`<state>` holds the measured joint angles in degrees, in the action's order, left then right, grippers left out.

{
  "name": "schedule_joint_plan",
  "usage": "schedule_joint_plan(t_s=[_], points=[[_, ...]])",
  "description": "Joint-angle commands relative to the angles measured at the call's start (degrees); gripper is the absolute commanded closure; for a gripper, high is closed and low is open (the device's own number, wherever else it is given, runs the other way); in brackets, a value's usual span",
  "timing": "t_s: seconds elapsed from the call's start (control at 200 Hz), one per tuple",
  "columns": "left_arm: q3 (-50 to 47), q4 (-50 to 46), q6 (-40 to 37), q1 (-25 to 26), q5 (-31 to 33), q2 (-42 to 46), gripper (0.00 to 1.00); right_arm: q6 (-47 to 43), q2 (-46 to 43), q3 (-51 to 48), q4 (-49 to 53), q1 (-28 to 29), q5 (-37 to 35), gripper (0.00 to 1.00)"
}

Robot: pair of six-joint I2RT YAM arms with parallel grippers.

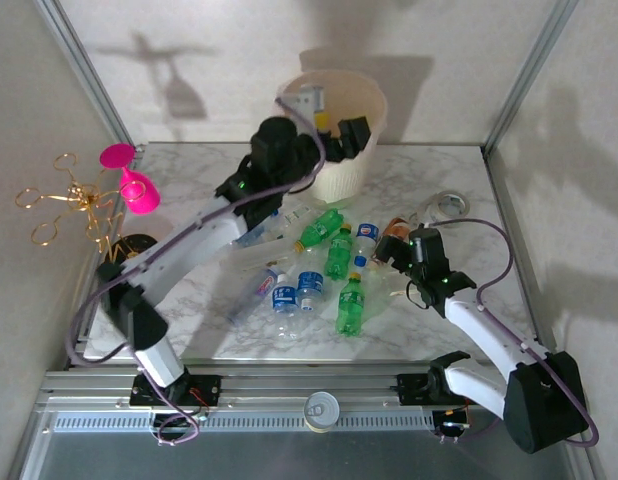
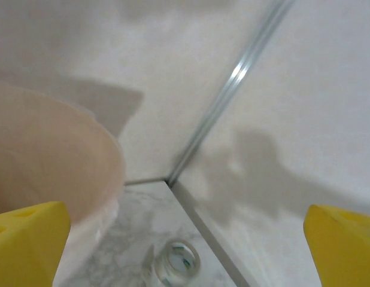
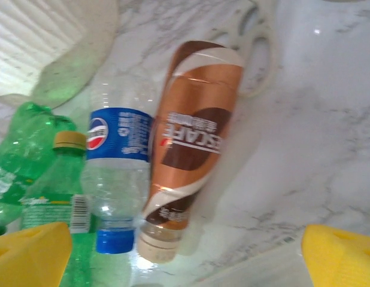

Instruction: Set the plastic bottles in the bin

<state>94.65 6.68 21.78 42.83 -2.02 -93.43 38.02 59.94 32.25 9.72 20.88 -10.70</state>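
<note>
Left gripper (image 2: 185, 257): hangs above the bin (image 1: 341, 182), yellow pads (image 2: 26, 242) spread wide, nothing between. Right gripper (image 3: 185, 257): gapes likewise, low over the bottles (image 1: 329, 270). Bin: round, cream, ribbed wall, smooth rim, at the far side of the marbled bench (image 1: 214, 330). Bottles: lie scattered mid-bench, a glossy brown one (image 3: 194, 137) touching a clear ridged one (image 3: 116, 179) with blue label and cap, crumpled green ones (image 3: 29, 143) beside. Clear tape ring (image 2: 176, 263): lies right of the bin.
</note>
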Motion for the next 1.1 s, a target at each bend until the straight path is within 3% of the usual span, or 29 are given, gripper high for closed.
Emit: schedule_joint_plan(t_s=[0.0, 0.28, 0.541, 0.746, 1.097], points=[[-13.6, 11.6, 0.1, 0.3, 2.8, 7.9, 0.01, 5.0, -2.5, 0.2, 4.6, -0.1, -4.5, 0.01], [-45.0, 21.9, 10.0, 3.0, 11.6, 23.8, 0.01, 10.8, -4.7, -2.5, 6.9, -0.5, -2.9, 0.01], [-60.5, 22.5, 21.3, 7.0, 18.4, 28.7, 0.00, 16.8, -2.9, -2.1, 10.6, -0.7, -1.2, 0.01], [-63.0, 26.8, 24.5, 9.1, 20.0, 25.1, 0.00, 18.4, -3.1, -2.4, 14.7, -1.3, -1.7, 0.01], [-55.9, 28.3, 21.6, 9.2, 17.3, 16.7, 0.00, 21.1, -5.2, -6.6, 13.3, -1.8, 0.7, 0.01]])
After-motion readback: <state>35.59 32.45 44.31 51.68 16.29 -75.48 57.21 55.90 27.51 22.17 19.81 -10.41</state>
